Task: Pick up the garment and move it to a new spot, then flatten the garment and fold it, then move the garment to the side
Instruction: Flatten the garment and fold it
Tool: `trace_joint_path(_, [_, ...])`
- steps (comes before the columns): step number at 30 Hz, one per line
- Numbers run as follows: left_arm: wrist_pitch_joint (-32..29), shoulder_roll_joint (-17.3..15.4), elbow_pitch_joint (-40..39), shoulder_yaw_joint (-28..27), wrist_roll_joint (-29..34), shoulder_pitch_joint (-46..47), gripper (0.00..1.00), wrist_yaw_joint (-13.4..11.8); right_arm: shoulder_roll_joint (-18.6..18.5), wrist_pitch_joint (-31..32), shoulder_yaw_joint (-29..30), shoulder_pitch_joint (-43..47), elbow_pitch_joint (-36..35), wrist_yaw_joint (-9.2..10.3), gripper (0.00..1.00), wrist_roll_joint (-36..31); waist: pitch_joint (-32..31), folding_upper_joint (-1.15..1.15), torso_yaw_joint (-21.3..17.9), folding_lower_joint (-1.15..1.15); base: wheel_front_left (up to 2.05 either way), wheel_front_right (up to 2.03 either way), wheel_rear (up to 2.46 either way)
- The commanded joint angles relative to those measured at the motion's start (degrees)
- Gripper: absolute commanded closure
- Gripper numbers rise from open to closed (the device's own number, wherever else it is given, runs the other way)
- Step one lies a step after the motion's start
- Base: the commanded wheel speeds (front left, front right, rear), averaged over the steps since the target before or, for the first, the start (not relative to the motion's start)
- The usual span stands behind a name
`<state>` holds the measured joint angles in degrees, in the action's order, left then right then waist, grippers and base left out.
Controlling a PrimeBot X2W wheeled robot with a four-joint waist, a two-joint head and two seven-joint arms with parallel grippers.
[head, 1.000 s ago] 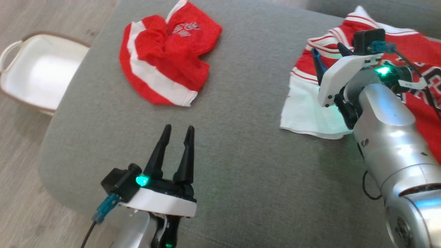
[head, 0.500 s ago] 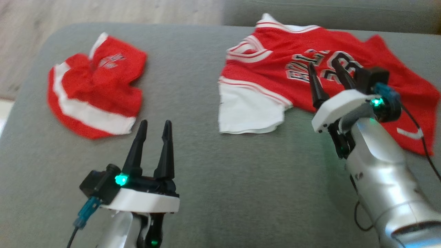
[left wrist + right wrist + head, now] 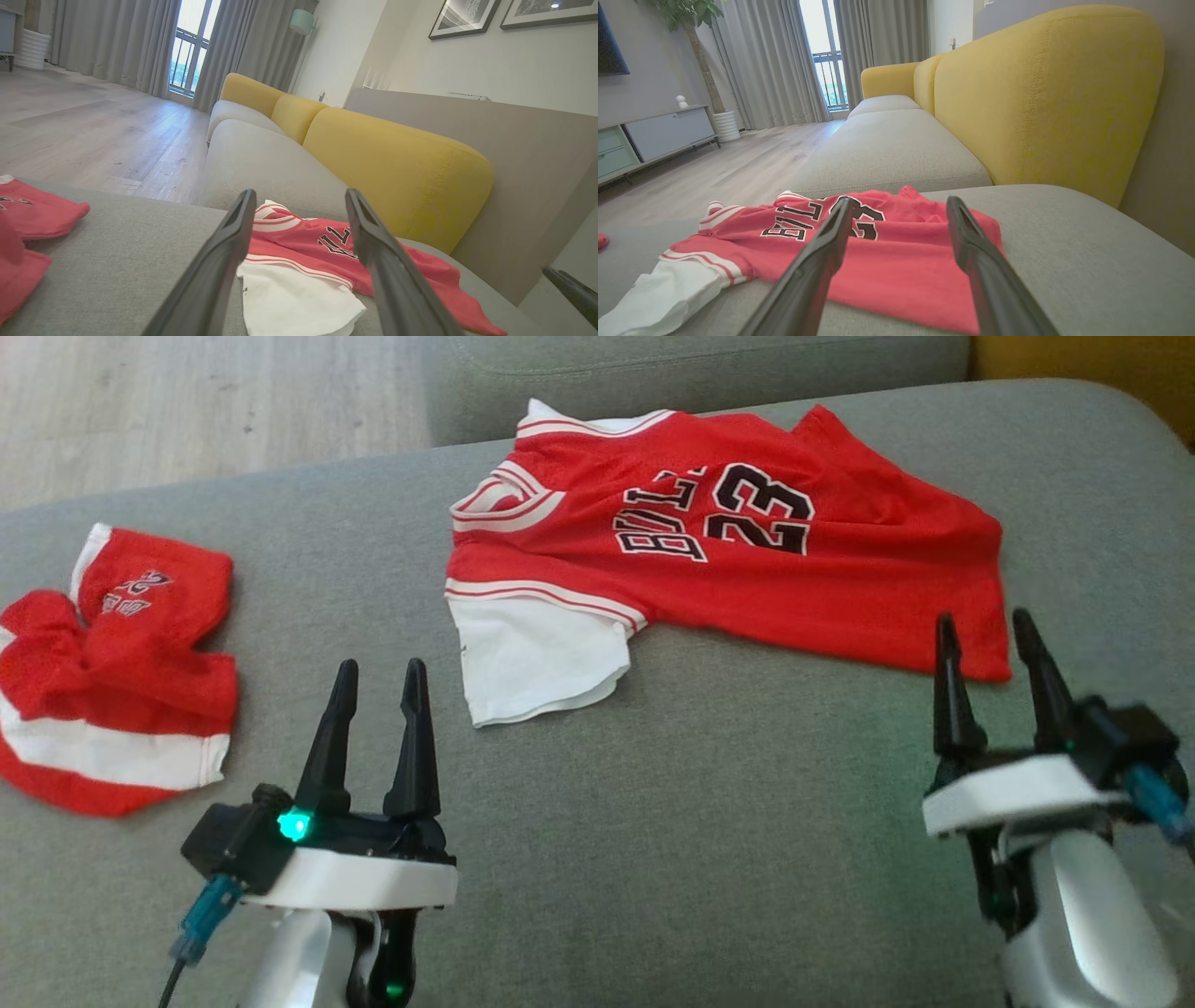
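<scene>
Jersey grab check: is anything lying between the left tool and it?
No: the head view shows bare grey cushion between the left tool and the jersey.

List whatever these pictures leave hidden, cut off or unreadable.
- Red shorts: head view, left edge cuts them off; logo too blurred to read.
- Jersey number: left wrist view, behind the left tool.
- Jersey's underside: every view, against the sofa.

Red shorts (image 3: 121, 663) cut off at left edge, jersey (image 3: 299, 240) partly behind fingers (image 3: 219, 261)
</scene>
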<state>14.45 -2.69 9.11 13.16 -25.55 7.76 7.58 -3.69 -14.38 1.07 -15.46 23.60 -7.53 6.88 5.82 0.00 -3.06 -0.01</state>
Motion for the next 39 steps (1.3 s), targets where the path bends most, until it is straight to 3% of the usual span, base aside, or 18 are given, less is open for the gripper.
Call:
trace_joint_path(1, [0.55,-0.19,-1.73,-2.05,0.71,2.01,0.00,-0.09,0.75,-0.61,-1.68,-0.03,-4.22,0.04,0.00,-0.13,0.20,0.00,-0.49,0.01,0.00,0.00,0.00])
trace_joint_path(6, [0.55,-0.30,-1.18,-1.85,0.77,2.11,0.00,-0.09,0.79,-0.61,-1.44,5.00,-8.97,0.04,0.00,3.39,0.74,0.00,-0.74,0.01,0.00,0.00,0.00])
trace_joint_path(14, [0.55,-1.30,-0.37,-0.39,1.06,4.06,0.00,-0.09,0.80,-0.62,-1.00,5.24,-11.66,0.04,0.00,4.23,3.61,0.00,-0.54,0.01,0.00,0.00,0.00])
trace_joint_path(18, [0.09,-2.30,6.13,2.99,1.27,8.16,0.00,-0.09,0.80,-0.62,0.07,4.26,-12.26,0.04,0.00,3.70,6.20,0.00,-0.56,0.01,0.00,0.00,0.00])
trace_joint_path(24, [-7.04,-2.19,18.80,4.29,2.28,14.80,0.00,-2.28,0.80,-0.62,0.03,3.07,-12.17,0.04,0.00,3.30,8.73,0.00,-1.49,0.01,0.00,0.00,0.00])
trace_joint_path(28, [-11.65,-1.79,25.42,4.56,0.71,17.76,0.00,-2.46,0.80,-0.62,0.53,2.54,-11.64,0.04,0.00,4.02,9.84,0.00,-2.21,0.01,0.00,0.00,0.00])
trace_joint_path(39, [-14.55,-1.72,32.63,7.42,0.97,20.64,0.00,-1.74,0.81,-0.62,1.04,1.95,-10.91,0.04,0.00,4.71,10.55,0.00,-3.04,0.01,0.00,0.00,0.00])
